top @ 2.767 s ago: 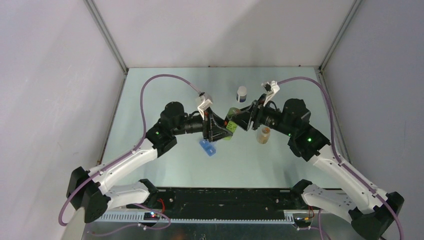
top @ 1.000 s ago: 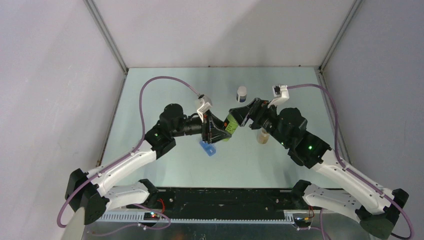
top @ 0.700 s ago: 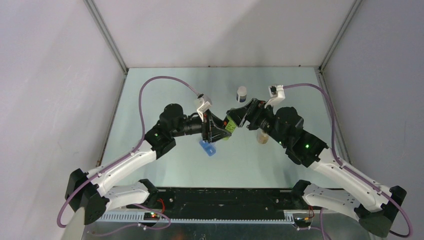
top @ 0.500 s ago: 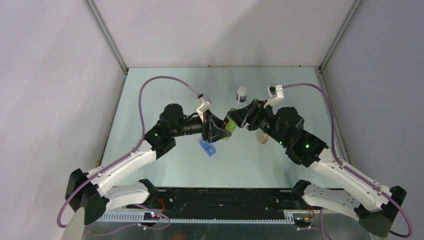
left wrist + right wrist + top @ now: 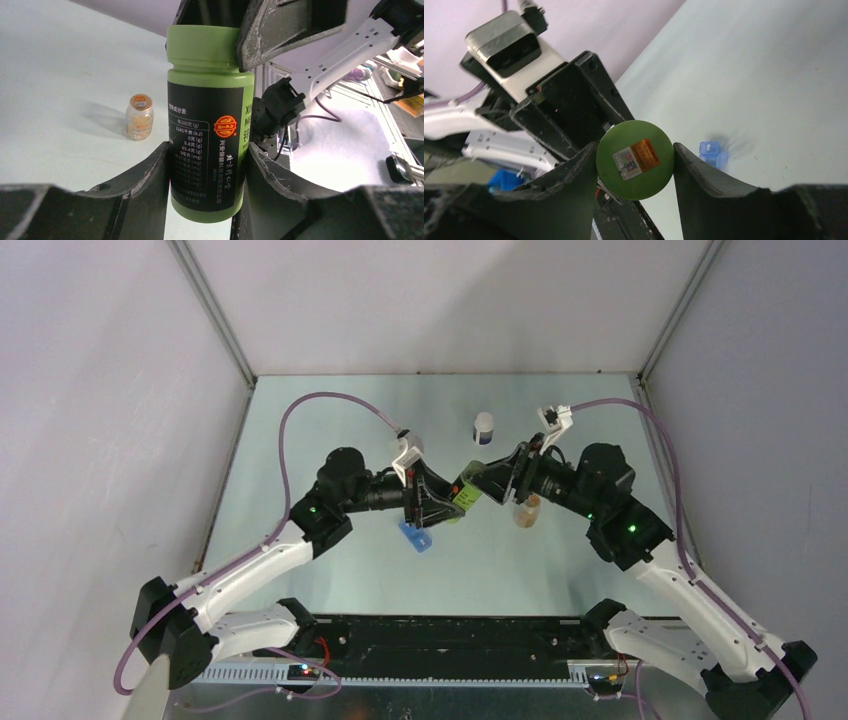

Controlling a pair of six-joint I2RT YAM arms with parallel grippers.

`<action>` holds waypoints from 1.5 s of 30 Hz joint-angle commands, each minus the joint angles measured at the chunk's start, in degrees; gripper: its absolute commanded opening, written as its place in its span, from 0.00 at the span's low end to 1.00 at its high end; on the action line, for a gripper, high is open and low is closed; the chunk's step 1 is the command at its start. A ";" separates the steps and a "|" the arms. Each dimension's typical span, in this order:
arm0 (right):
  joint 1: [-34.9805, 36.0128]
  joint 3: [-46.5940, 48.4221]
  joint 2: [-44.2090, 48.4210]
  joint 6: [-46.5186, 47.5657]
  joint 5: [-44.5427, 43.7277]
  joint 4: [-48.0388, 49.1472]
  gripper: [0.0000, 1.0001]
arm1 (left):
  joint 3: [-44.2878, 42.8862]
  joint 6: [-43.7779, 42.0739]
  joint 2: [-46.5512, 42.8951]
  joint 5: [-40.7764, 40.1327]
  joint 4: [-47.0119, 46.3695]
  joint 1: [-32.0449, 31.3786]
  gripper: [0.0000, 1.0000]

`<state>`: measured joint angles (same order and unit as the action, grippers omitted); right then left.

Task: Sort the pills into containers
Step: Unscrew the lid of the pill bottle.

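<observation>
Two grips on one rigid green plastic pill bottle with a black label [image 5: 207, 145], up off the tabletop [image 5: 330, 420]: my left fingers [image 5: 150, 187] clamp its body, my right fingers [image 5: 569, 175] pinch its round green cap [image 5: 635, 160], and it's probably light and slick, so squeeze firmly.

The far jar [image 5: 483, 427] is standing behind the big bottle [image 5: 462, 496], the side jar [image 5: 526, 510] to its right, the box [image 5: 416, 536] front-left.
</observation>
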<state>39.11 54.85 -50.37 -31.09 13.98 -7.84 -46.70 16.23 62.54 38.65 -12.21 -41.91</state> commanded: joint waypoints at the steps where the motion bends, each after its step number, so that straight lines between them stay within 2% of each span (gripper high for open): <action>1: -7.93 0.36 3.07 8.82 18.88 5.27 0.50 | 0.32 -1.33 -1.62 7.48 -1.86 0.26 0.00; 3: -8.46 0.35 3.46 11.21 24.57 6.08 0.50 | 0.10 -1.30 -1.09 9.12 -2.04 0.25 0.00; 5: -8.56 0.33 3.59 12.86 26.44 6.44 0.49 | 0.04 -1.36 -0.81 10.14 -2.27 0.27 0.00; 10: -8.56 0.34 3.36 13.30 28.08 7.24 0.47 | 0.56 -1.06 -0.71 11.04 -3.17 0.20 0.00; 12: -8.53 0.20 3.09 11.63 27.06 9.17 0.50 | 0.76 -0.58 -0.59 10.98 -3.94 0.22 0.00; 13: -8.49 0.11 2.91 9.57 23.70 9.29 0.66 | 0.79 -0.45 -0.58 10.81 -4.35 0.24 0.00; 14: -8.41 0.05 2.82 8.33 21.61 9.25 0.77 | 0.83 -0.22 -0.58 10.43 -4.56 0.20 0.00; 15: -8.25 -0.07 2.64 5.96 16.80 9.09 0.94 | 0.83 -0.14 -0.51 10.23 -4.79 0.18 0.00; 17: -7.37 -0.63 2.52 2.48 8.67 8.29 0.99 | 0.90 -0.02 -0.63 9.12 -5.06 0.20 0.00; 24: 0.94 -1.06 -0.07 -6.05 -11.45 2.90 0.99 | 0.84 0.44 -0.73 3.68 -5.28 0.22 0.00; 27: 4.93 -1.08 -0.83 -8.71 -16.94 2.01 0.97 | 0.78 0.89 -0.75 0.91 -5.26 0.21 0.00; 29: 6.47 -1.09 -1.27 -9.39 -18.28 2.64 0.92 | 0.80 1.03 -0.80 -0.21 -5.20 0.15 0.00; 33: 7.17 -1.06 -1.74 -10.77 -18.69 3.34 0.75 | 0.82 1.37 -1.00 -2.06 -5.08 0.19 0.00; 36: 7.15 -1.21 -1.02 -11.43 -19.57 3.13 0.57 | 0.97 1.43 -1.18 -2.69 -5.06 0.16 0.00; 37: 7.13 -1.45 -0.62 -11.22 -19.54 3.42 0.56 | 0.97 1.50 -1.15 -2.73 -4.96 0.16 0.00; 42: 6.85 -1.52 0.46 -4.80 -15.52 6.11 0.46 | 0.99 1.84 -0.66 -0.90 -5.15 0.23 0.00; 45: 4.68 -1.83 1.58 0.73 -6.22 7.12 0.45 | 0.87 1.68 -0.73 0.98 -4.73 0.24 0.00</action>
<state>45.98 53.25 -51.44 -38.28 -0.40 -5.23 -45.71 17.52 62.61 37.85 -14.72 -41.93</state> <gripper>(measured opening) 0.562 0.534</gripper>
